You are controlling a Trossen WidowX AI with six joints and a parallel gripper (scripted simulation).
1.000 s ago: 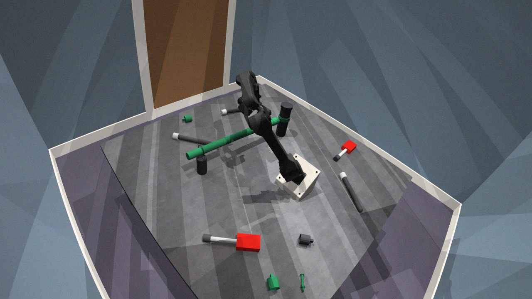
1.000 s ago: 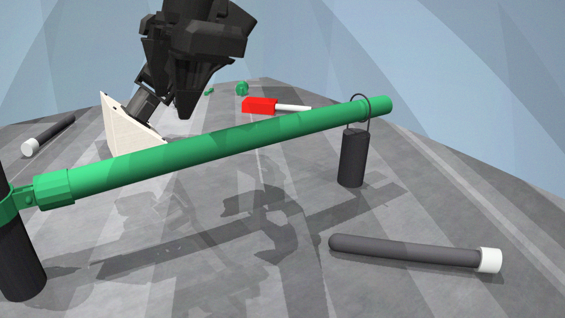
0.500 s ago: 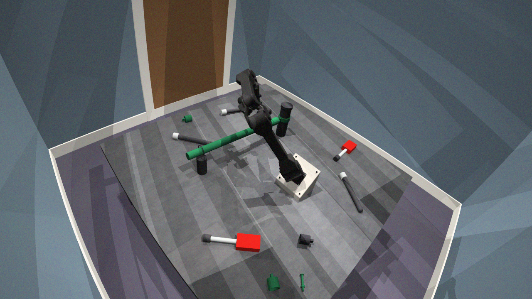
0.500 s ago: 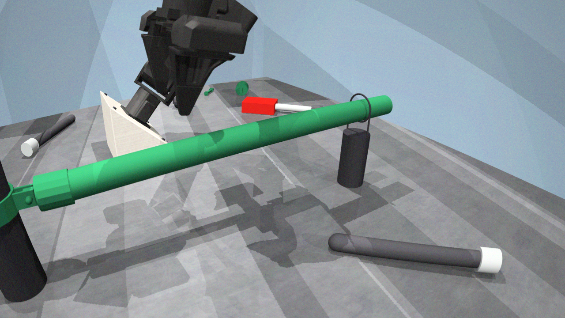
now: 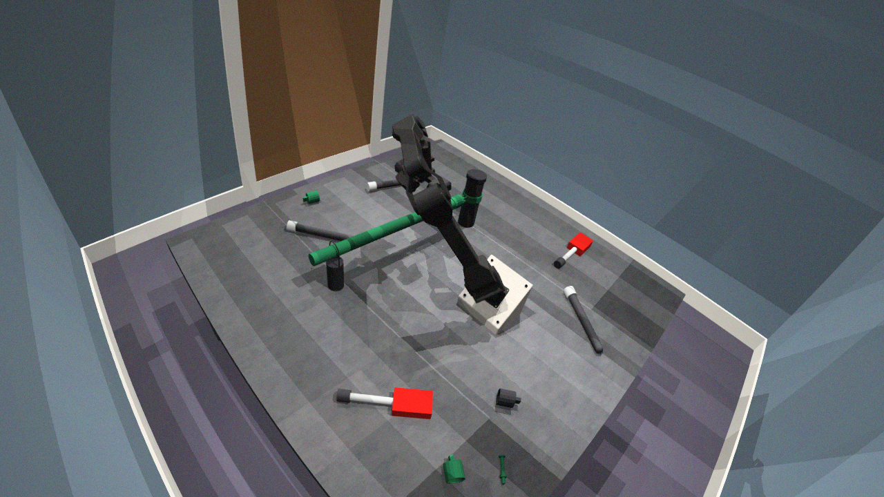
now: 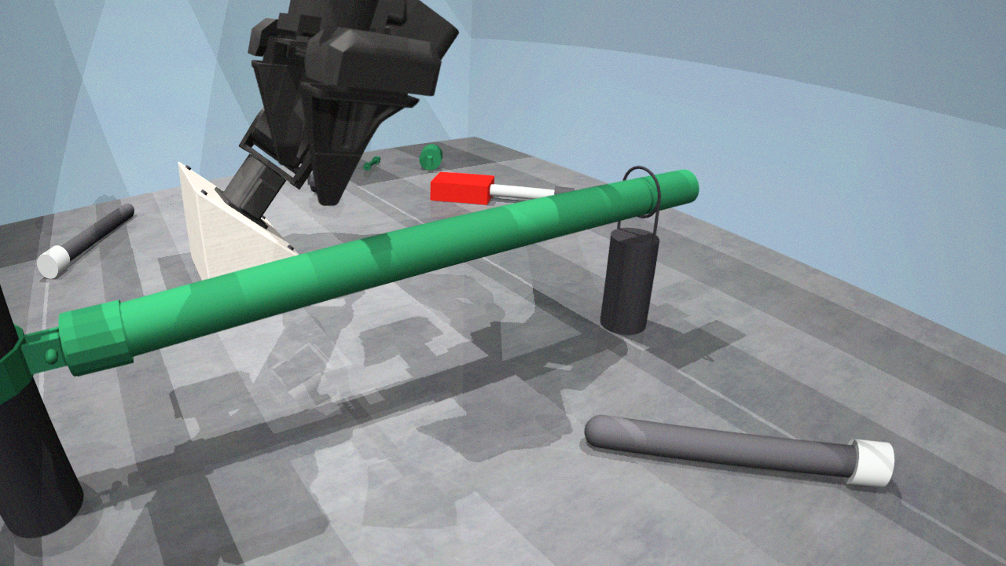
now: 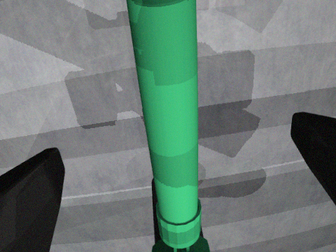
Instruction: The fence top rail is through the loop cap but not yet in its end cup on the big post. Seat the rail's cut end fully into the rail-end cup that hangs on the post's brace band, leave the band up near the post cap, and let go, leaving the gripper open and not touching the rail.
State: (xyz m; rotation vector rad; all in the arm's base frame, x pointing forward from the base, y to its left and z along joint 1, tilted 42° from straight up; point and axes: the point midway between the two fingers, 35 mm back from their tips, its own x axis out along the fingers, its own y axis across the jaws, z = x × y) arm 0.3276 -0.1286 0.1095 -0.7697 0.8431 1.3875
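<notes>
Top view: rail (image 5: 377,233) spans from the loop cap on the small post (image 5: 335,273) to the big post (image 5: 471,197), with the arm's wrist above it near the post end. You should keep any retreat straight up and away so nothing brushes the rail. Exterior view: gripper (image 6: 330,175) hangs above and behind the rail, apart from it; rail's end sits inside the rail-end cup (image 6: 91,341), which hangs on the brace band (image 6: 10,369) around the post. By my judgement the rail is seated; the post cap is out of frame here. Loop cap (image 6: 644,193) rings the far end. Wrist view: jaws stand wide apart with nothing between them, fingers well clear on either side of the rail. Cup holds the rail end; check no gap shows at its lip.
</notes>
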